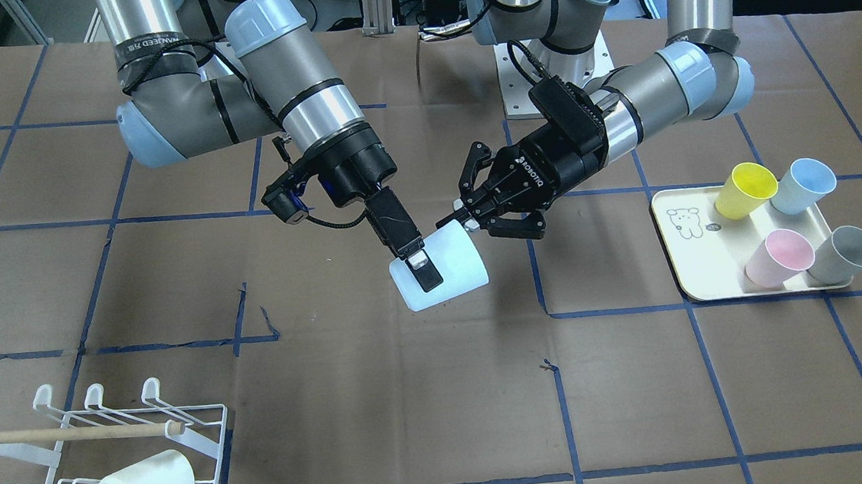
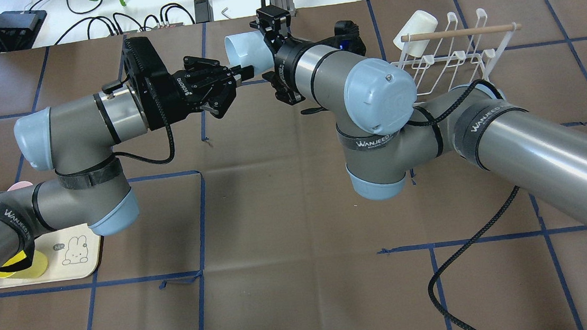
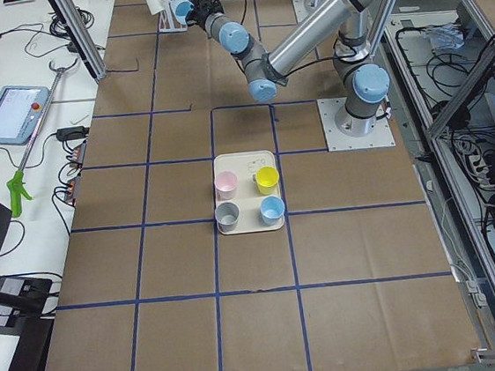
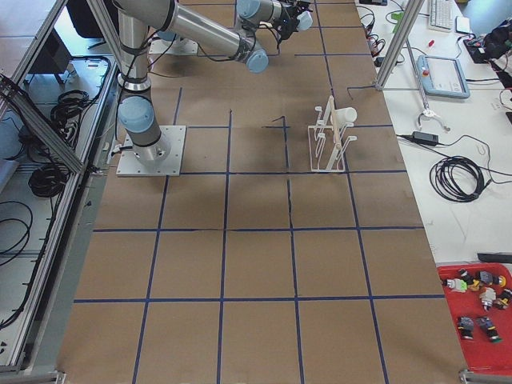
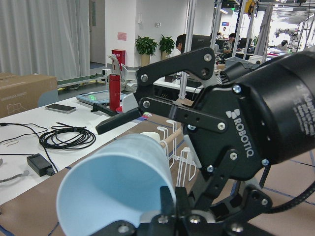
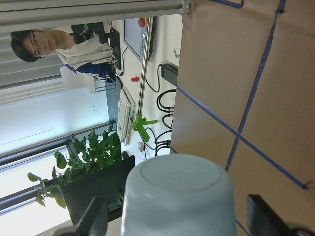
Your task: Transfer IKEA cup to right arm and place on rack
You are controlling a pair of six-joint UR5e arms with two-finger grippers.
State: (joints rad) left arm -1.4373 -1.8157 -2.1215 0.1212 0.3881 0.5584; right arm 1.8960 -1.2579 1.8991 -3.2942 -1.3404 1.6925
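While the right tool stood spread at its round base, the left tool pinched the smooth, tapered pale-blue cup (image 1: 457, 264) above the brown, tape-gridded bench (image 1: 354, 433).

IKEA cup (image 1: 457, 264): pale blue, plain, tapered. Held clear of the surface (image 1: 414, 412) by its rim, tipped on its side, mouth to the left, base to the right.

Right arm (image 1: 287, 76): silver-grey with pale blue caps, reaching in from the right. Its black fingers (image 1: 427, 271) are spread around the cup's base.

Rack (image 1: 99, 420): white wire with upturned prongs and a wooden dowel (image 1: 69, 434) across it. Stands far right.
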